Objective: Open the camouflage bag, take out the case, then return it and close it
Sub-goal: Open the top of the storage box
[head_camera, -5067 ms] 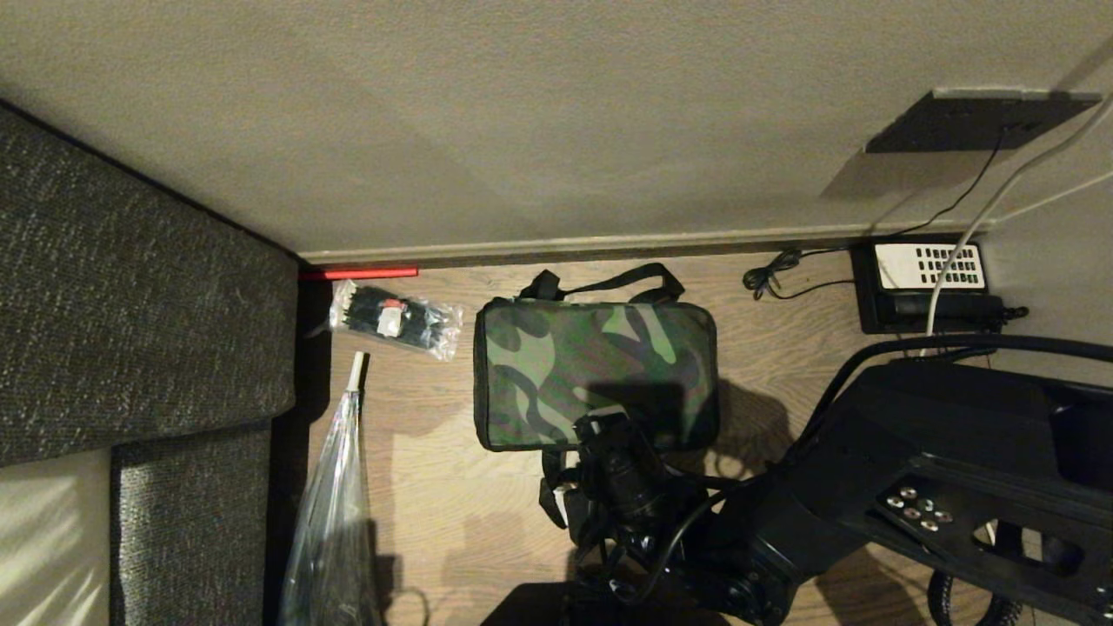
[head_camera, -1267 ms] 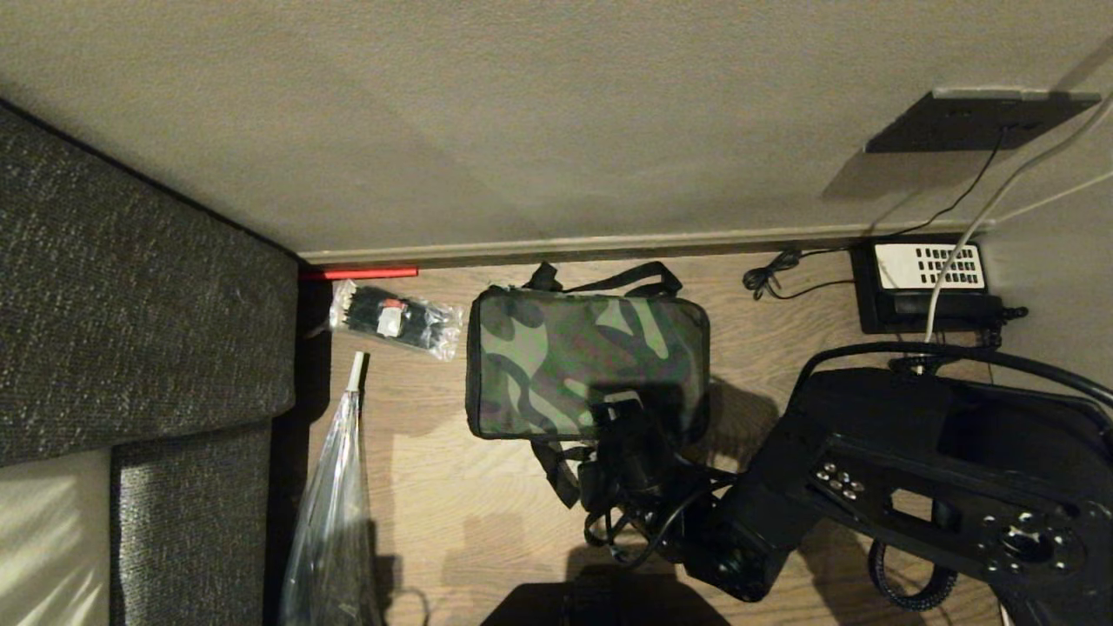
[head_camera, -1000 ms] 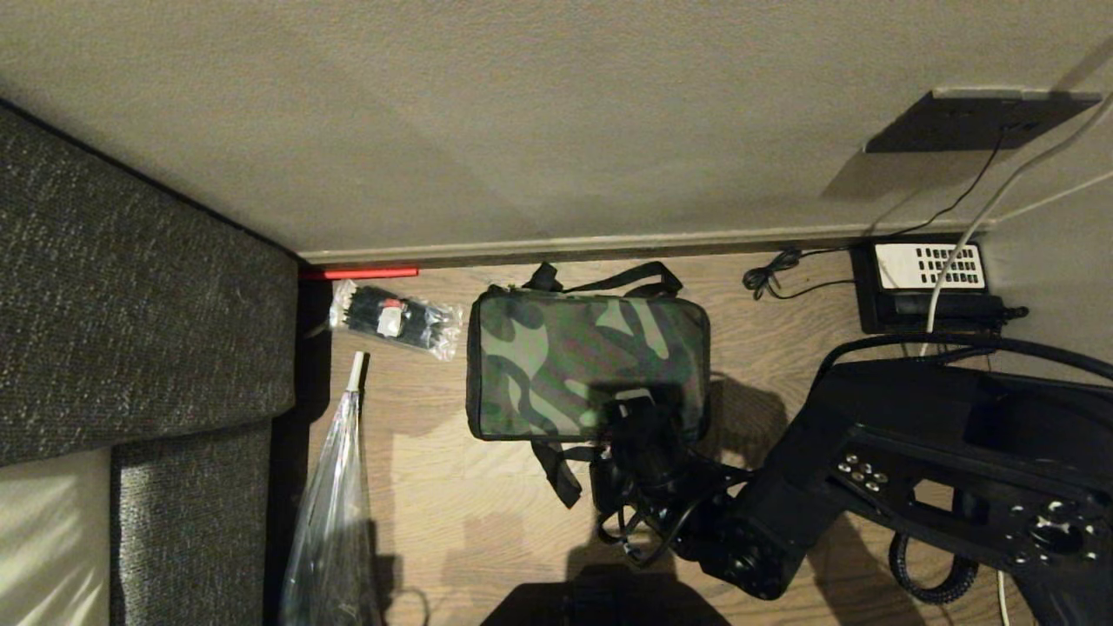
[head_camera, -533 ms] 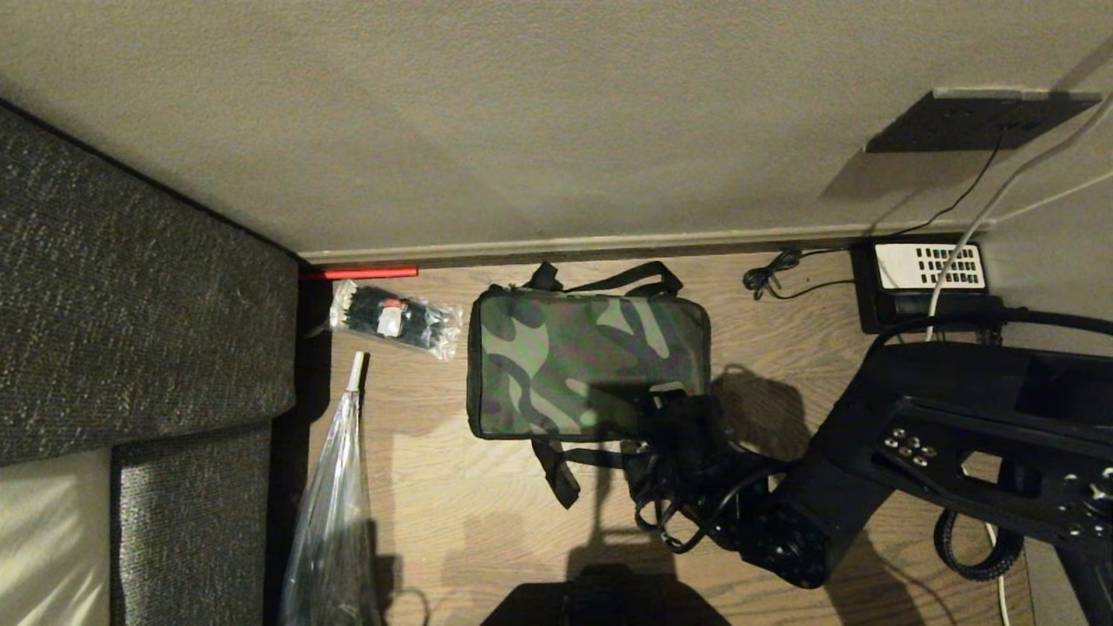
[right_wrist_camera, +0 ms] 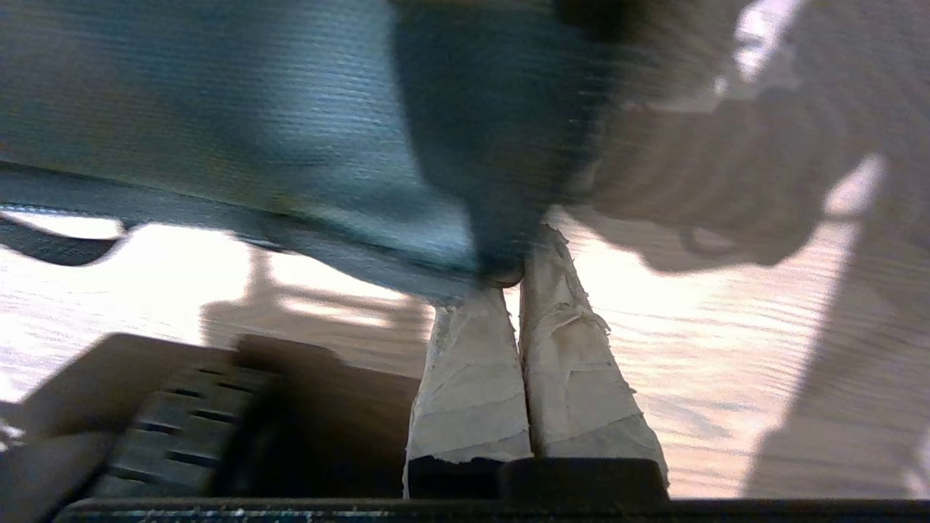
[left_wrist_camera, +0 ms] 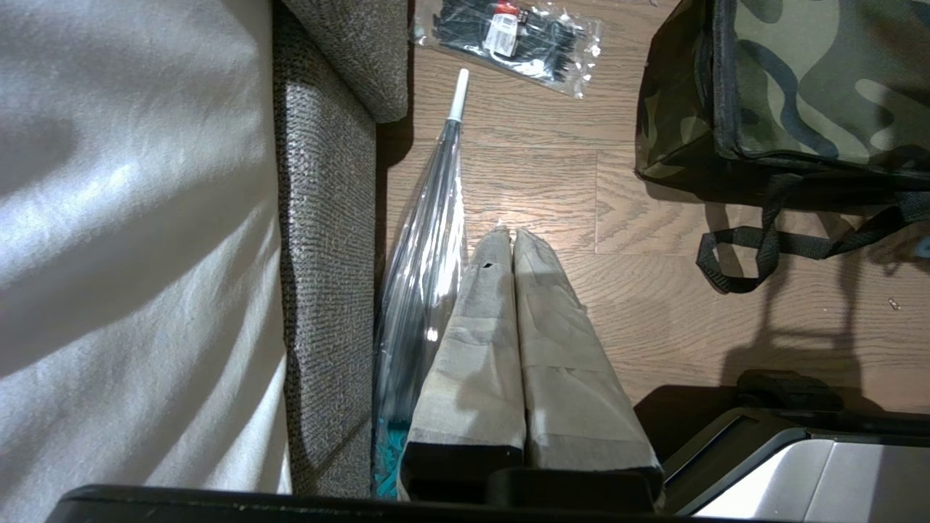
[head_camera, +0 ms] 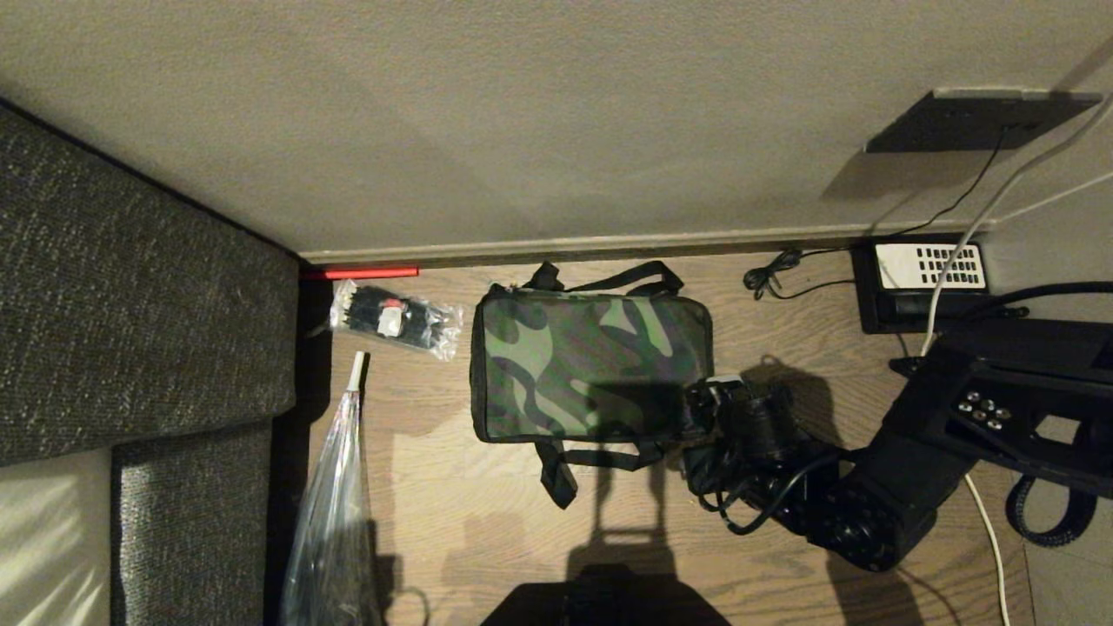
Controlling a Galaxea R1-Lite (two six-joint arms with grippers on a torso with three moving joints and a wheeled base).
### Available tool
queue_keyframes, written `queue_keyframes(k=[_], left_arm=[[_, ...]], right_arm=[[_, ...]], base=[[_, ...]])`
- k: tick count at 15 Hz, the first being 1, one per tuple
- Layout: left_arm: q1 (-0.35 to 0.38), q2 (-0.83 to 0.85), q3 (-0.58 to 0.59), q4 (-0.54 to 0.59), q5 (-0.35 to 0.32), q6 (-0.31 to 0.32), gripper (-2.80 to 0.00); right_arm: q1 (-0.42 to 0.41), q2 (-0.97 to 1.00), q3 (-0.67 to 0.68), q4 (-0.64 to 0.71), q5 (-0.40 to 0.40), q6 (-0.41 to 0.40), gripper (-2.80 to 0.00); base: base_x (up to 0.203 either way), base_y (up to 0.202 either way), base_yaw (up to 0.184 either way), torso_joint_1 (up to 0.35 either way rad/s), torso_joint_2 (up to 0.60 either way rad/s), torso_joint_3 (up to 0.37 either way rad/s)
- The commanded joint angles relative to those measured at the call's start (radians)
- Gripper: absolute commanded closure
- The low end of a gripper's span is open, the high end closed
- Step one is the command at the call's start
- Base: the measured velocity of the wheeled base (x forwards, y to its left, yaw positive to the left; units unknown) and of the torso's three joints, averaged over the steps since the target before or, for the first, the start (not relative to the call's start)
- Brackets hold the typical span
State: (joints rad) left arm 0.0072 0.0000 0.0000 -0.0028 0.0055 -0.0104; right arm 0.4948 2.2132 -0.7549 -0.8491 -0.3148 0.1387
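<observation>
The camouflage bag (head_camera: 591, 365) lies flat on the wooden floor with its lid down; its corner also shows in the left wrist view (left_wrist_camera: 799, 73). My right gripper (head_camera: 709, 389) is at the bag's near right corner. In the right wrist view its taped fingers (right_wrist_camera: 472, 363) are pressed together, and the gripper (right_wrist_camera: 514, 256) pinches a small dark rounded piece at the bag's (right_wrist_camera: 218, 109) seam, apparently the zip pull. The case is hidden. My left gripper (left_wrist_camera: 512, 232) hangs shut and empty over bare floor beside the sofa, outside the head view.
A grey sofa (head_camera: 130, 304) fills the left. Beside it lie a clear packet of black ties (head_camera: 396, 320) and a long clear-wrapped item (head_camera: 335, 487). A black telephone (head_camera: 926, 278) and cables (head_camera: 774, 274) sit at the wall on the right. The bag's strap loop (head_camera: 600, 456) trails toward me.
My right gripper has slid rightward along the bag's near edge, from its middle to the right corner, staying shut. The bag has shifted slightly. The left arm has not moved.
</observation>
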Motion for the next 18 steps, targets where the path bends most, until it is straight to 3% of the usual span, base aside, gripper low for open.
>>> queue_keyframes(k=[1, 12, 18], left_arm=[[0.000, 0.000, 0.002, 0.000, 0.001, 0.000, 0.00], [0.000, 0.000, 0.002, 0.000, 0.001, 0.000, 0.00], [0.000, 0.000, 0.002, 0.000, 0.001, 0.000, 0.00]], right_arm=[[-0.049, -0.028, 0.029, -0.020, 0.014, -0.009, 0.00], [-0.069, -0.143, 0.082, -0.021, 0.062, 0.016, 0.00], [-0.075, -0.147, 0.141, -0.036, 0.062, -0.013, 0.00]], base=[[0.000, 0.000, 0.000, 0.000, 0.00, 0.000], [0.000, 0.000, 0.000, 0.000, 0.00, 0.000], [0.000, 0.000, 0.000, 0.000, 0.00, 0.000]])
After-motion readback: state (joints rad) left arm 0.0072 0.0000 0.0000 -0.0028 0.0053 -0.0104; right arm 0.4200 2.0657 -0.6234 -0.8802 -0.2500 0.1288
